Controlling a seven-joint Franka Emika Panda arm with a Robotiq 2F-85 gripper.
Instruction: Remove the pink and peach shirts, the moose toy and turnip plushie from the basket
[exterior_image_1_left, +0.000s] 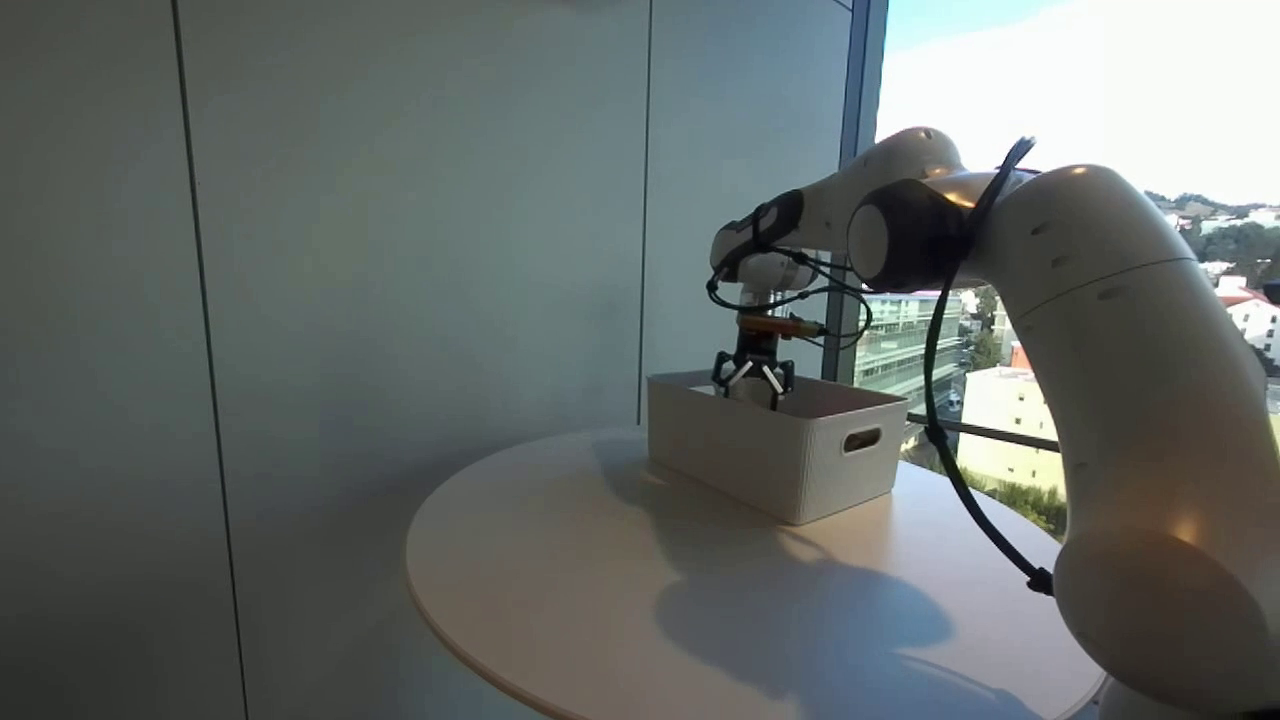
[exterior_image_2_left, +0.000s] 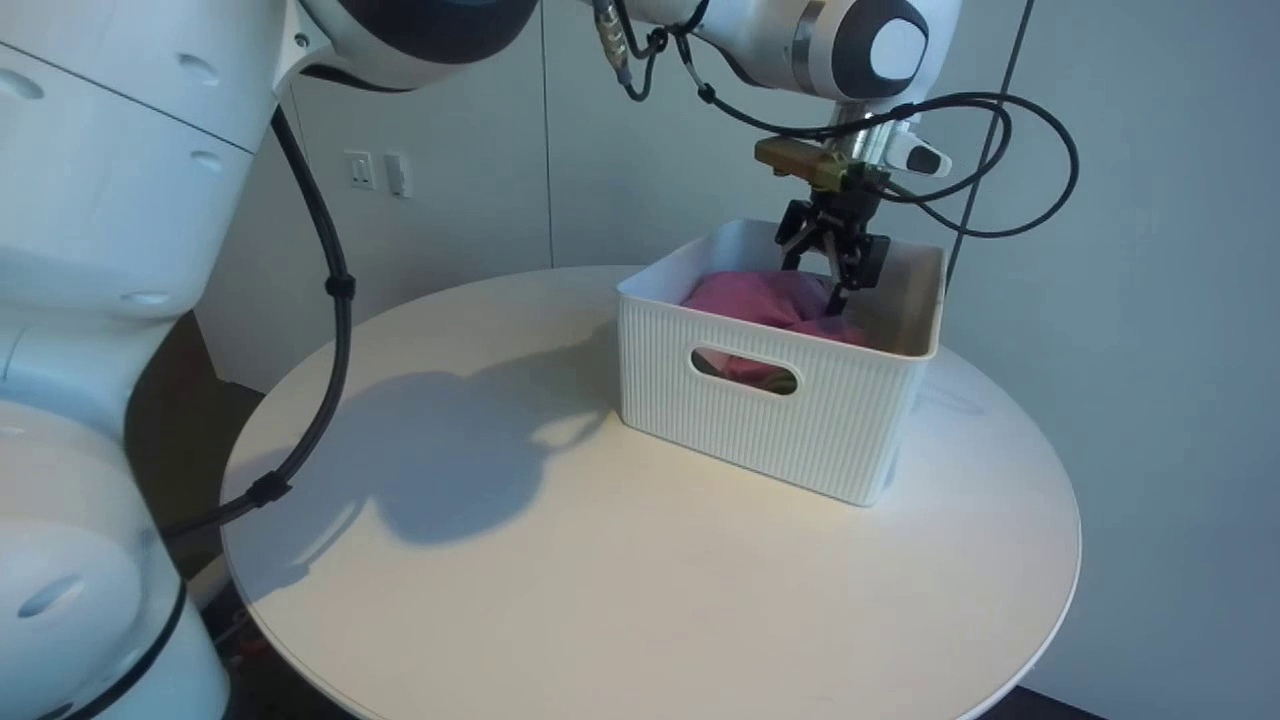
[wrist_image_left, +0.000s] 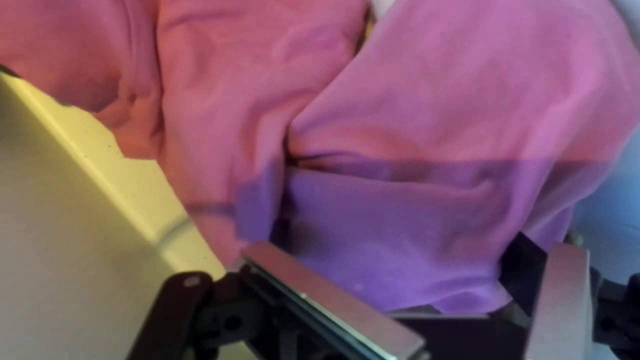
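Note:
The white basket (exterior_image_1_left: 730, 455) stands on the round table, and it also shows in an exterior view (exterior_image_2_left: 765, 425). Bunched pink cloth (exterior_image_2_left: 750, 297) lies inside it and fills most of the wrist view (wrist_image_left: 425, 110). Its left part looks more salmon; I cannot tell if this is one shirt or two. My gripper (exterior_image_2_left: 813, 285) points down inside the basket. Its fingers are spread apart, with pink cloth between and below the fingertips (wrist_image_left: 400, 245). A small olive patch (exterior_image_2_left: 780, 382) shows through the handle hole. The moose toy and the turnip plushie cannot be made out.
The basket's walls rise around the gripper, and one wall (wrist_image_left: 107, 170) runs close beside the left finger in the wrist view. The round white table (exterior_image_2_left: 650, 580) extends in front of the basket. A wall panel and a window (exterior_image_1_left: 960, 345) stand behind.

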